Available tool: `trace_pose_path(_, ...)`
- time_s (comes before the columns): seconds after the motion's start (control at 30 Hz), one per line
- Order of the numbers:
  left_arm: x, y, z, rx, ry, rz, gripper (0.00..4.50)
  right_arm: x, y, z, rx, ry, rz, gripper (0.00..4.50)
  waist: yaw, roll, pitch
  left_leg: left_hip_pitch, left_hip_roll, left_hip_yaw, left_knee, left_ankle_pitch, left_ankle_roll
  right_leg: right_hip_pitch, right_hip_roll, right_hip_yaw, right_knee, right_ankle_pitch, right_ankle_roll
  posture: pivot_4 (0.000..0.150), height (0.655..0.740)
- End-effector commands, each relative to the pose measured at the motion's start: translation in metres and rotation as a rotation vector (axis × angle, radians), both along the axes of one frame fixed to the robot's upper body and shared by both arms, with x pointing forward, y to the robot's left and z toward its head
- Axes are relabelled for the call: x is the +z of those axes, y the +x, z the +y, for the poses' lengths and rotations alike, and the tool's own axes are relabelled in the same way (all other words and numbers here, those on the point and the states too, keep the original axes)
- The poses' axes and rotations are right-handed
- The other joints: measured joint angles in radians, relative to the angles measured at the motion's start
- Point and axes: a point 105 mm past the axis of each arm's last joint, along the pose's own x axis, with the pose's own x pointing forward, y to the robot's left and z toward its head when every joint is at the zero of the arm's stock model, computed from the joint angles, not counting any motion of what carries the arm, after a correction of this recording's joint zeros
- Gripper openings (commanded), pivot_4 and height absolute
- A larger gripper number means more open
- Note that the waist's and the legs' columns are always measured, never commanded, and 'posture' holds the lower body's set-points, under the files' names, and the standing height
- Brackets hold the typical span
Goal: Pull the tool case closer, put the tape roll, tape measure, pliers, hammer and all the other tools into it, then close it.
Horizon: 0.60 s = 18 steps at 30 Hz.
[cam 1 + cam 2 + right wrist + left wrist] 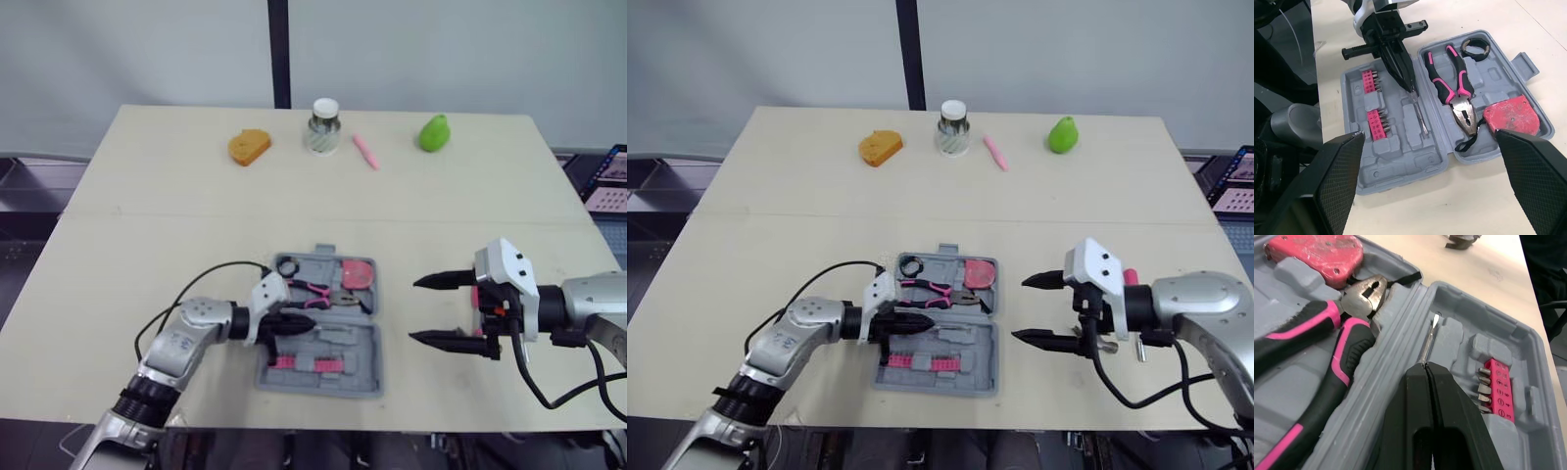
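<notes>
On the near tabletop point(147, 255), the tool case point(358, 354) is laid open.
A screwdriver shaft point(1427, 340) is clenched by the left pincer point(306, 323) over its near half; the right pincer point(414, 310) is released.

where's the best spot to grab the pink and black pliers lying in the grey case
Grip the pink-and-black pliers across both handles, near mid-length, coming straight down from above. They lie flat in the grey tool case with handles close together, while the steel nose crowds the red tape measure. The open right gripper is free; the left gripper is shut on a thin metal shaft.
</notes>
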Motion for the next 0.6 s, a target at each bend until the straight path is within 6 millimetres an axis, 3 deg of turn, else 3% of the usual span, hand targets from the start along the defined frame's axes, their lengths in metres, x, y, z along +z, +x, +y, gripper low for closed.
trace_pose_path(0.03, -0.002, -0.002, -0.001, -0.015, 0.022, -0.016, 0.07, 0.011, -0.002, -0.001, 0.01, -0.008, -0.049, 4.5, 0.0, 0.0, 0.0, 0.0, 0.0, 0.0, 0.0, 0.0, 0.0, 0.0, 0.0, 0.0, 0.0, 0.0, 0.0, 0.15, 0.74)
trace_pose_path(0.6, -0.017, -0.002, 0.002, 0.001, 0.087, 0.013, 0.07, 0.01, -0.002, -0.002, 0.009, -0.007, -0.046, 4.5, 0.0, 0.0, 0.0, 0.001, 0.0, -0.001, 0.0, 0.0, 0.0, 0.002, 0.0, -0.001, -0.001, 0.0, 0.0, 0.15, 0.74)
